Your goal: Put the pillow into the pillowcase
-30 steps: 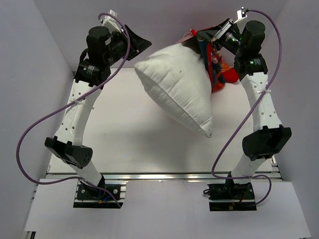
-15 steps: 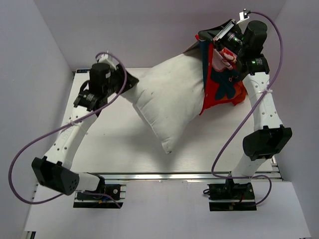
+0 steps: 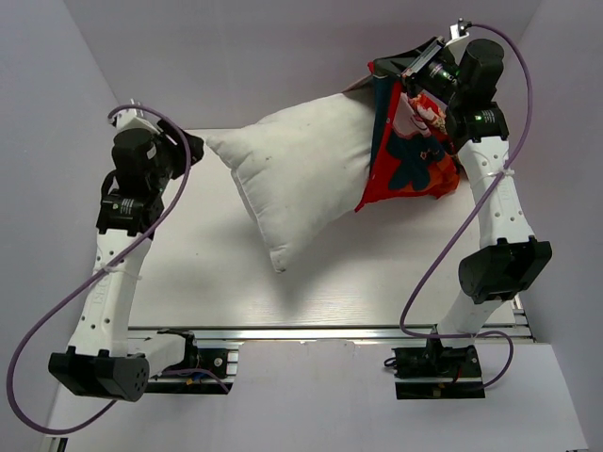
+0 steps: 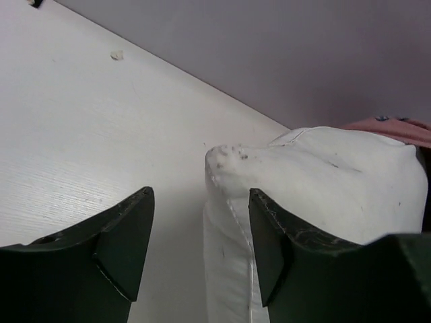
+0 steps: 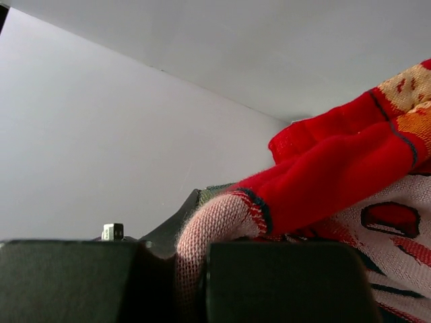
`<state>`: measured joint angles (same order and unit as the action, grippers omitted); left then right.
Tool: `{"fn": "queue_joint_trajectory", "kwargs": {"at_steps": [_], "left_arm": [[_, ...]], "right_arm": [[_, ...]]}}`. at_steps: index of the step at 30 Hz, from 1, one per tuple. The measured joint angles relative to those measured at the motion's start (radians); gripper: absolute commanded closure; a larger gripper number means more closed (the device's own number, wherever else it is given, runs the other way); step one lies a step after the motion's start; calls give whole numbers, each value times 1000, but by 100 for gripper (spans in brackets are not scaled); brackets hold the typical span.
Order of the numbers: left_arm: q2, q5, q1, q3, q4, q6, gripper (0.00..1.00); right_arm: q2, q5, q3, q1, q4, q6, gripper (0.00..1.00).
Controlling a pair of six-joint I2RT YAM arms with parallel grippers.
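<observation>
The white pillow (image 3: 301, 174) hangs tilted above the table, one corner pointing left and another down. Its right end disappears under the red pillowcase (image 3: 410, 165), which hangs from my right gripper (image 3: 388, 71) at the far right. In the right wrist view that gripper (image 5: 192, 259) is shut on a fold of the pillowcase (image 5: 337, 178). My left gripper (image 3: 195, 146) is at the pillow's left corner. In the left wrist view it (image 4: 201, 195) is open, and the pillow's (image 4: 316, 182) seamed corner lies between the fingers (image 4: 124, 235), close to the right one. A pink strip of pillowcase (image 4: 394, 126) shows behind.
The white table (image 3: 188, 273) is walled by grey panels at the back and both sides. Purple cables loop from both arms. The arm bases stand on the rail at the near edge (image 3: 311, 331).
My left gripper has swung from the far middle back to the left and opened wider. The pillow has swung left, its low corner now nearer the middle. The pillowcase has dropped open over the pillow's right end.
</observation>
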<state>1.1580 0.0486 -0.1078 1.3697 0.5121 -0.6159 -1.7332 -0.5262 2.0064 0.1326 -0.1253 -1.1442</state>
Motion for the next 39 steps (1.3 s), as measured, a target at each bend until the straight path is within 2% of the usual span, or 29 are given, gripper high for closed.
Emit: {"fn": "queue_joint_trajectory", "kwargs": {"at_steps": [3,6,10,14,17,20,24,30,34,39], "left_arm": [[-45,21,7,-42,-23,8,38],[-105,14,23,-200,-47,-10,43],[-117,-2,67,-407,-49,-37,44],[-102,-9,87,-497,-60,-55,44],[-86,-76,87,-543,-161,-82,44],[4,-201,87,-583,-347,-128,41],[228,-380,63,-557,-545,-185,38],[514,-568,-60,-343,-692,-236,38],[603,-635,-127,-241,-815,-304,38],[668,-655,-184,-93,-894,-355,38]], "right_arm": [[0,0,13,0,-3,-17,100],[0,3,48,-1,-6,-39,100],[3,2,98,-14,8,-72,100],[22,-1,101,-34,23,-105,100],[33,-3,101,-41,22,-127,100],[43,-8,101,-42,19,-148,100],[65,-20,101,-39,14,-175,100],[110,-24,101,-36,16,-197,100],[145,-27,79,-34,22,-196,100],[178,-31,10,-34,26,-172,100]]}}
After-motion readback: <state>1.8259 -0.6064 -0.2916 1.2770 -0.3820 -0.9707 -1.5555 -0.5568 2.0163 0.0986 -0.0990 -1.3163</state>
